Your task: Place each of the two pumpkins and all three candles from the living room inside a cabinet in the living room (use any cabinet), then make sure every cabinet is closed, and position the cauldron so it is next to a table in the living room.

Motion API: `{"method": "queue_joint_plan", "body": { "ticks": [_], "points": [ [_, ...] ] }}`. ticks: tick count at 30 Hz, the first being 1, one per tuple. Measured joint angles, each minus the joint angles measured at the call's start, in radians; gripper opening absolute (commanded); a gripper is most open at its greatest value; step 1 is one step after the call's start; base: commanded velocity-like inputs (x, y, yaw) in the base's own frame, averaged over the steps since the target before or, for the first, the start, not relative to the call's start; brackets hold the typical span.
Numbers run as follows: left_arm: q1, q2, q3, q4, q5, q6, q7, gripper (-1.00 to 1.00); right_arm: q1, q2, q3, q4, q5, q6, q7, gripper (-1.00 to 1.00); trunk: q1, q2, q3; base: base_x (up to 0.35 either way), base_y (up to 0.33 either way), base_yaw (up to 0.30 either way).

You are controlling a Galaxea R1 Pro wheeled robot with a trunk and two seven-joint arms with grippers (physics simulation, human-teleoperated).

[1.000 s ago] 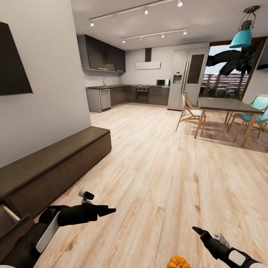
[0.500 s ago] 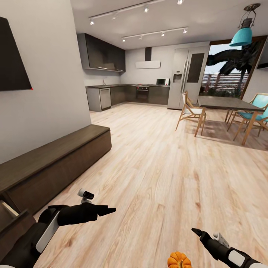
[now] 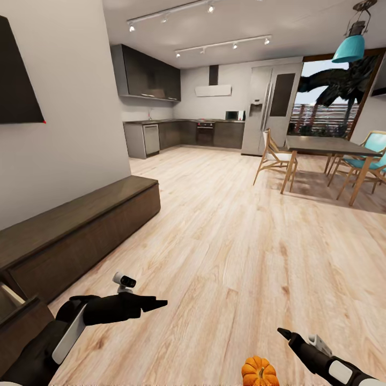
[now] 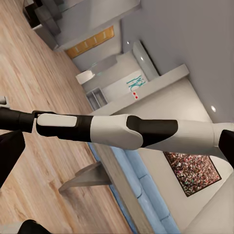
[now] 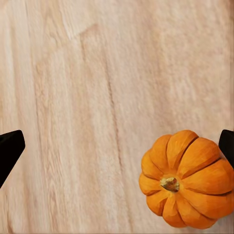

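1. My right gripper [image 3: 285, 333] hangs low at near right over the wood floor [image 3: 225, 230]. Wrist cam shows its two fingertips [image 5: 9, 148] spread wide, nothing between them: open, empty.
2. Pumpkin [image 3: 259, 371] sits upright on the floor just left of the right gripper; in the wrist cam the pumpkin [image 5: 187, 179] lies close beside one fingertip. Contact: can't tell.
3. My left gripper [image 3: 155, 304] at near left points right, holds nothing; fingers are spread wide, open.
4. Cabinet [image 3: 75, 230] runs along the left wall; drawer at its near end stands open.
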Motion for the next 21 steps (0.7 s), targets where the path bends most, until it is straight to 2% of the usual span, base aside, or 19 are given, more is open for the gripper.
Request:
{"method": "queue_joint_plan", "body": {
  "ticks": [21],
  "points": [
    [0.000,-0.004,-0.009,0.000,-0.009,0.000,0.002,1.00,0.000,0.000,0.002,0.000,0.004,0.002,0.000,1.00,0.009,-0.005,-0.081,0.000,0.000,0.000]
  ]
}}
